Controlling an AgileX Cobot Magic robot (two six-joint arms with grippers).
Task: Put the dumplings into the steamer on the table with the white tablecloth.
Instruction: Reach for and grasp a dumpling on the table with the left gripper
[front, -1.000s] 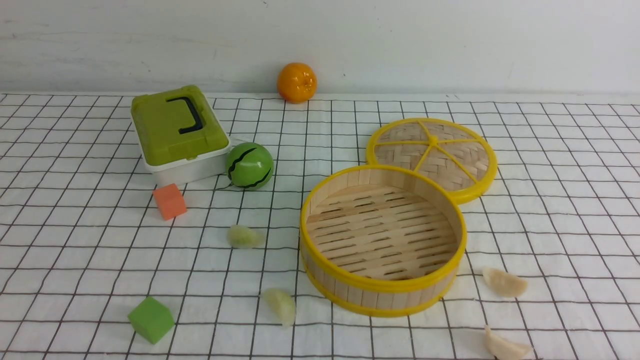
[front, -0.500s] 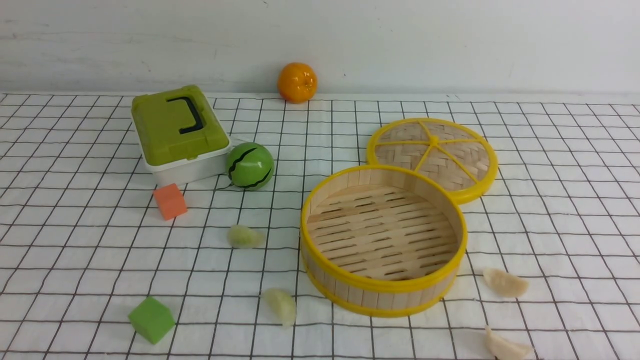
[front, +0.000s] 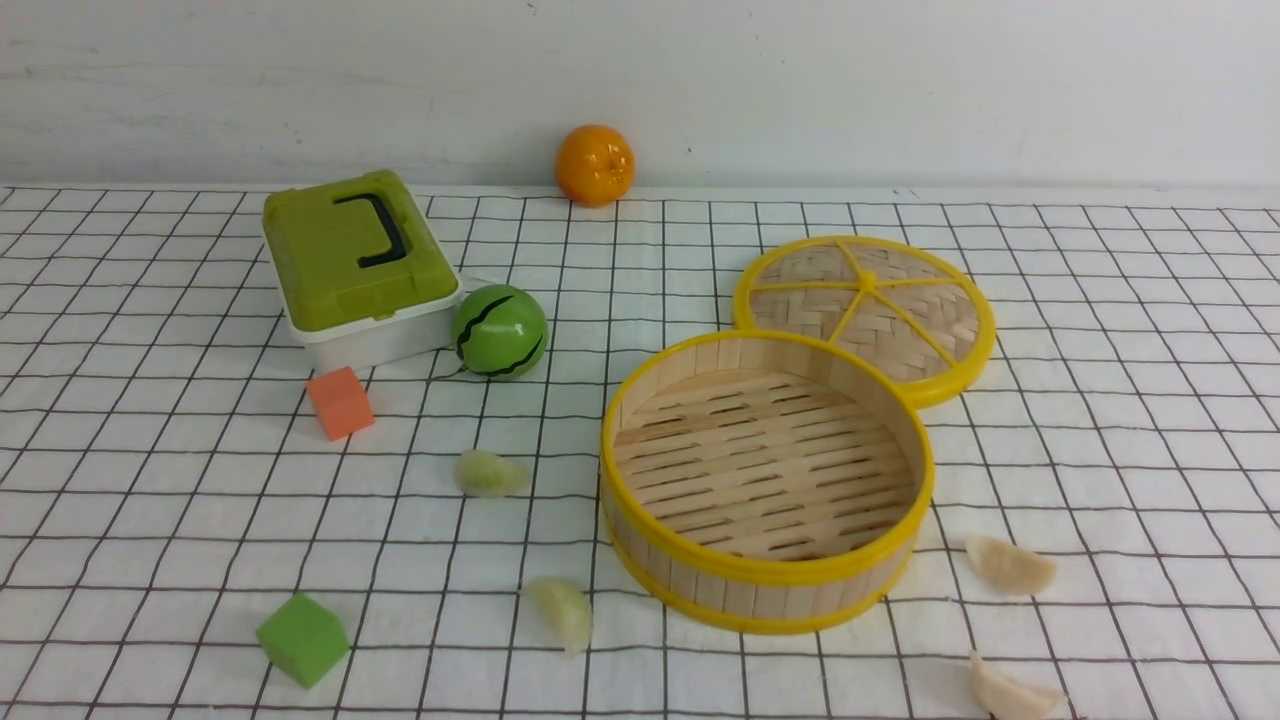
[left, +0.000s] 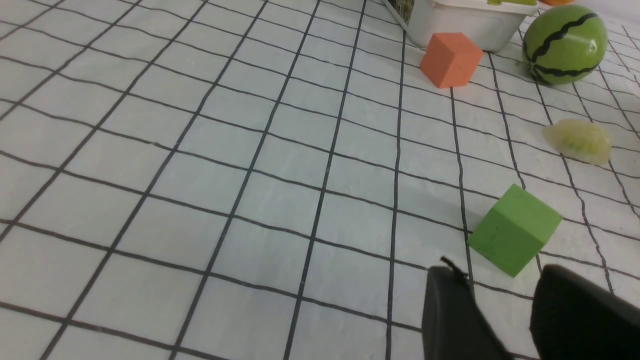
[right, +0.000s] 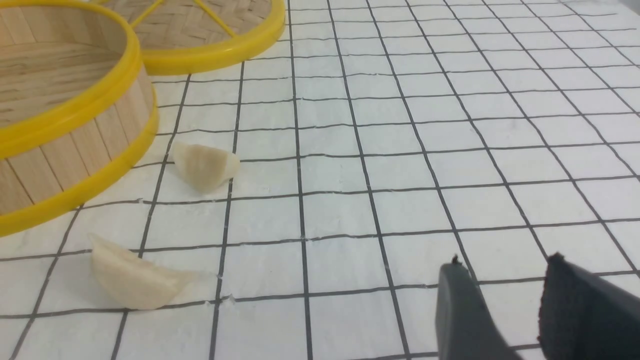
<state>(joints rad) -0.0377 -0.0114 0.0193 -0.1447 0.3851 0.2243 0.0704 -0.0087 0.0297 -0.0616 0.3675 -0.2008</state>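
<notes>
The round bamboo steamer (front: 766, 575) stands empty right of centre on the white tablecloth (front: 160, 500). Two pale green dumplings lie to its left, one (front: 487, 473) farther back, one (front: 561, 610) nearer. Two cream dumplings lie at its right, one (front: 1008, 565) and one (front: 1008, 690) by the front edge. In the right wrist view both cream dumplings (right: 204, 165) (right: 131, 277) lie beside the steamer wall (right: 75, 150); my right gripper (right: 502, 267) is open over bare cloth, apart from them. My left gripper (left: 495, 272) is open, empty, just short of the green cube (left: 515, 242); a green dumpling (left: 579, 141) lies beyond.
The woven yellow-rimmed lid (front: 865, 312) lies flat behind the steamer, touching it. A green-lidded white box (front: 352, 265), a watermelon ball (front: 499, 331) and an orange cube (front: 340, 402) stand at the back left. An orange (front: 594, 165) sits by the wall. Neither arm shows in the front view.
</notes>
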